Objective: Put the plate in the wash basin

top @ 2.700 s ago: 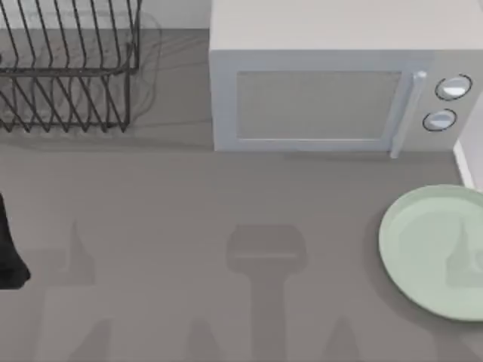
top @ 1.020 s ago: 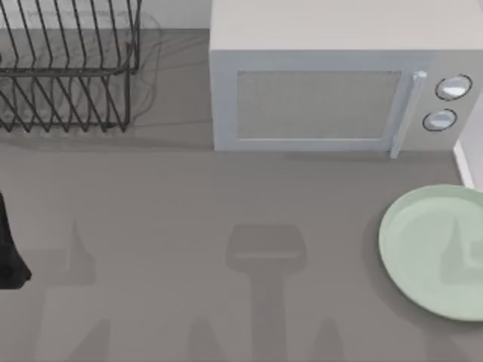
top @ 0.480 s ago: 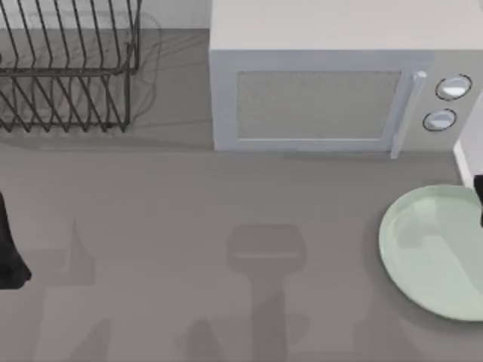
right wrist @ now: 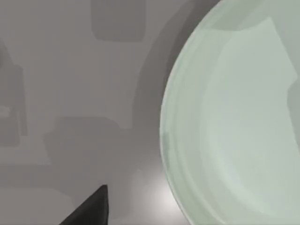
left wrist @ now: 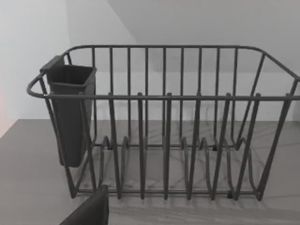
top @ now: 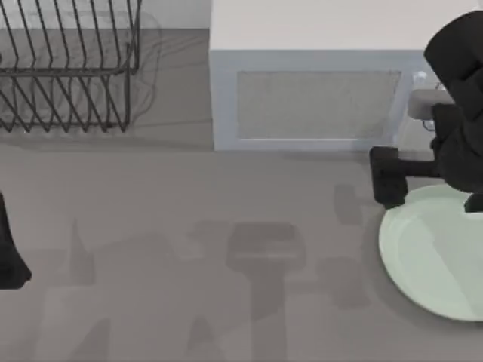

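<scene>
right gripper (top: 391, 177) over the plate (top: 434, 253) far-left rim, to grasp its edge | jaw state: cannot tell | left arm (top: 9, 249) parked at table's left

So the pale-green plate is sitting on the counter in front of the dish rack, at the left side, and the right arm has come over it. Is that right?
Not quite. The plate lies at the right side of the counter, in front of the microwave's right end, not by the dish rack, which stands far off at the back left. The top view shows this. The right arm does reach over the plate's back edge.
</scene>
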